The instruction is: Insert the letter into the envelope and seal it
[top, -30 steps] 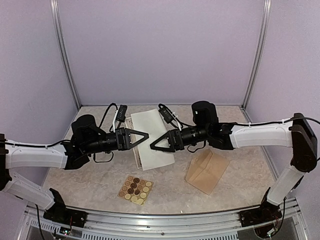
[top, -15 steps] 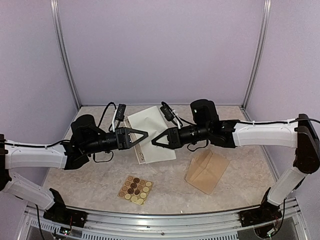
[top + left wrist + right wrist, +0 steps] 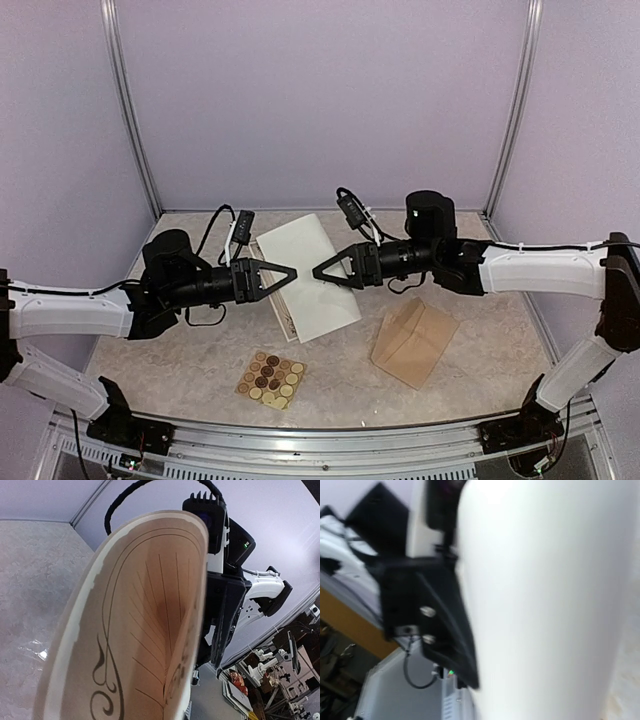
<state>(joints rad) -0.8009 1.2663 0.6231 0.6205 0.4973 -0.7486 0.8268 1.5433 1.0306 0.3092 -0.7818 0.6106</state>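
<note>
Soft even light; right wrist view shows the letter point(image 3: 545, 600) blurred.

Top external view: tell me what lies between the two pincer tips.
The letter: its white back spans the gap between the left pincer and the right pincer in the top external view.

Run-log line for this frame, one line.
left pincer: shut on cream ornate-bordered paper letter | right pincer: at letter, grip unclear | tan kraft-paper envelope: on table, apart

Lilac walls point(image 3: 320, 100), marbled tabletop point(image 3: 180, 370), metal corner posts point(image 3: 133, 120).
</note>
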